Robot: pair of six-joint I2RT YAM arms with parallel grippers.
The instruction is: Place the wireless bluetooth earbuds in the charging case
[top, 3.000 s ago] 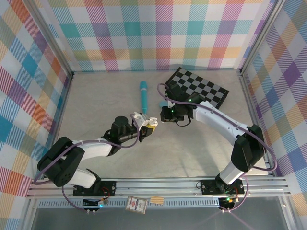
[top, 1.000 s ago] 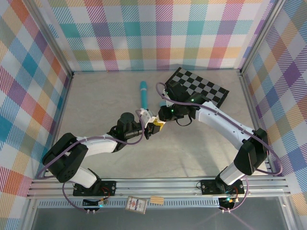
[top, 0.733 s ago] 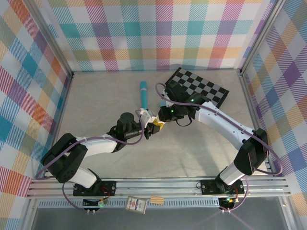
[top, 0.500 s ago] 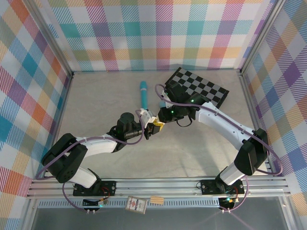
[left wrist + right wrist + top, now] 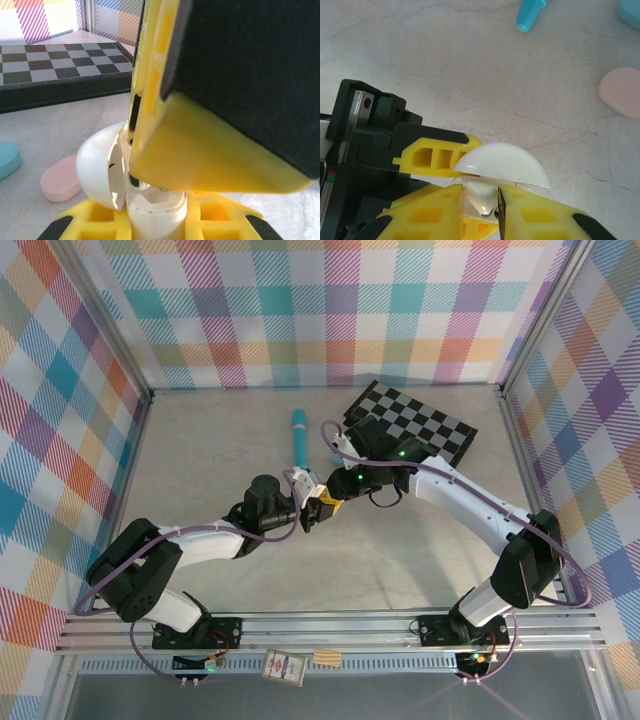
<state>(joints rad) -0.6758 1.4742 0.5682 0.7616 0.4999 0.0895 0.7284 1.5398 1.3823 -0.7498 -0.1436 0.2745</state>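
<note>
The 2 grippers meet near the middle of the tabletop [image 5: 200, 450]. The left gripper [image 5: 315, 510] is clamped on the base of a white case [image 5: 102, 170], and its yellow fingers [image 5: 75, 225] sit on either side of that base. The case's rounded lid [image 5: 502, 165] stands open.

The right gripper [image 5: 481, 190] comes in from the far-right side with its tips at the case's mouth, just under the lid. A small white bud [image 5: 480, 201] sits in the narrow gap between its 2 yellow fingers [image 5: 435, 210]. I cannot tell whether they press on it or whether it is seated in the case.

A pink case [image 5: 621, 92] and a blue case [image 5: 7, 159] lie flat and closed on the tabletop, near each other. Both are between the grippers and the checkerboard [image 5: 415, 430], which lies toward the far-right corner. A teal pen [image 5: 299, 438] lies left of the board, pointing at the far edge.
</note>
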